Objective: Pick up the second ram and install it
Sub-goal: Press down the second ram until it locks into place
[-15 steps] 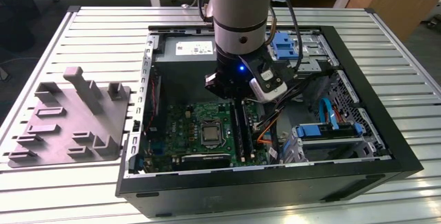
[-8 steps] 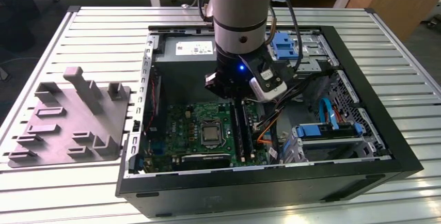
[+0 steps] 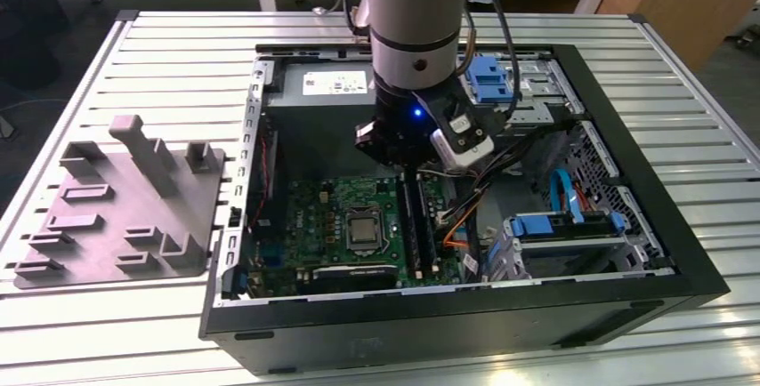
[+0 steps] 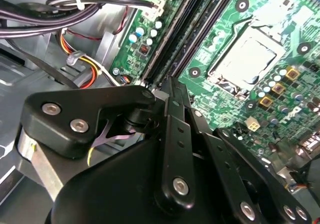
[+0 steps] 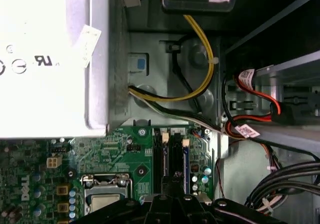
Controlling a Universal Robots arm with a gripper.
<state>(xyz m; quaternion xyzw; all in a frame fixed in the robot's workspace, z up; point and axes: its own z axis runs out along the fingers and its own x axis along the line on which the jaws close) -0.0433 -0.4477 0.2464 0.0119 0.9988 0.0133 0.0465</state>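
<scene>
Tool (image 3: 410, 165) low over motherboard (image 3: 338, 226) memory slots (image 3: 414, 221), gripper shut, unclear if it grips anything

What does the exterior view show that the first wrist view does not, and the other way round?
Exterior view: the grey tray on the slatted table, and the whole black case. First wrist view: a small blue tab on the case wall and the tied yellow cable. Both: the green motherboard, its processor socket and the memory slots.

the arm's gripper (image 3: 410, 168) stands over the memory slots (image 3: 414, 221) inside the open computer case (image 3: 618, 137) (grey moulded tray (image 3: 119, 213) just beside it, on the exterior view's left).
</scene>
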